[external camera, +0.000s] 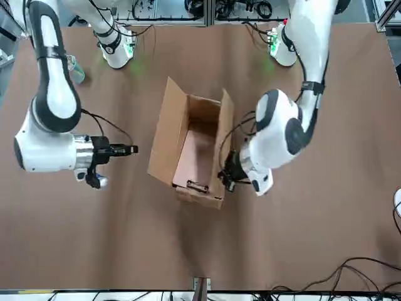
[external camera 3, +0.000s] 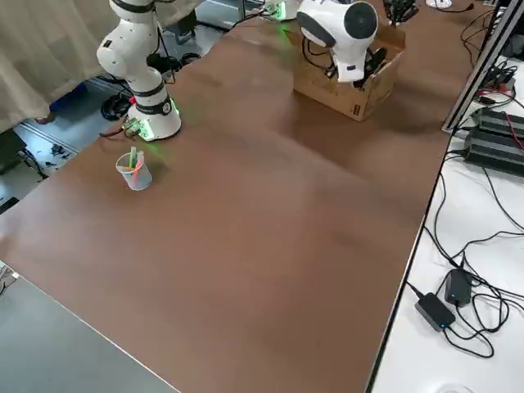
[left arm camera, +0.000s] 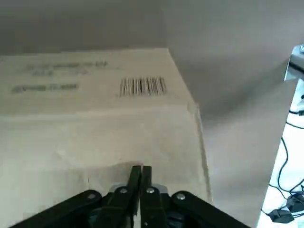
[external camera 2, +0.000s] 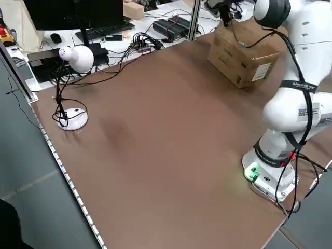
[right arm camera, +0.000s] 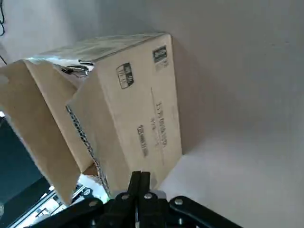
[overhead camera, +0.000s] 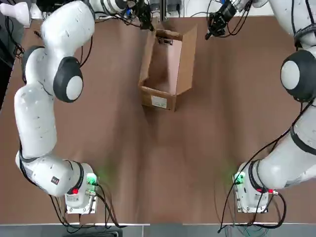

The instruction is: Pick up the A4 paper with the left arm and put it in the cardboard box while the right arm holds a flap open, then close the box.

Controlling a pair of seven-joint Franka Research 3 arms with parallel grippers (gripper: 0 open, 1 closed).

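The cardboard box (overhead camera: 159, 101) stands open-topped at the far middle of the table, its long flaps up. The A4 paper (external camera: 198, 160) lies inside it, its silver clip (external camera: 197, 186) at the far end. My left gripper (overhead camera: 146, 22) is shut and holds nothing; it sits at the box's far left corner, beside the flap (external camera: 226, 125). In the left wrist view its fingers (left arm camera: 140, 174) are pressed together over the box's printed side (left arm camera: 95, 95). My right gripper (external camera: 129, 149) is shut and empty, apart from the box on its right side, seen again in the right wrist view (right arm camera: 139, 179).
A white desk lamp (external camera 2: 73, 58) stands at the table's left edge. A plastic cup of pens (external camera 3: 133, 170) sits by the right arm's base. Cables and power adapters (external camera 3: 446, 299) lie on the white bench past the far edge.
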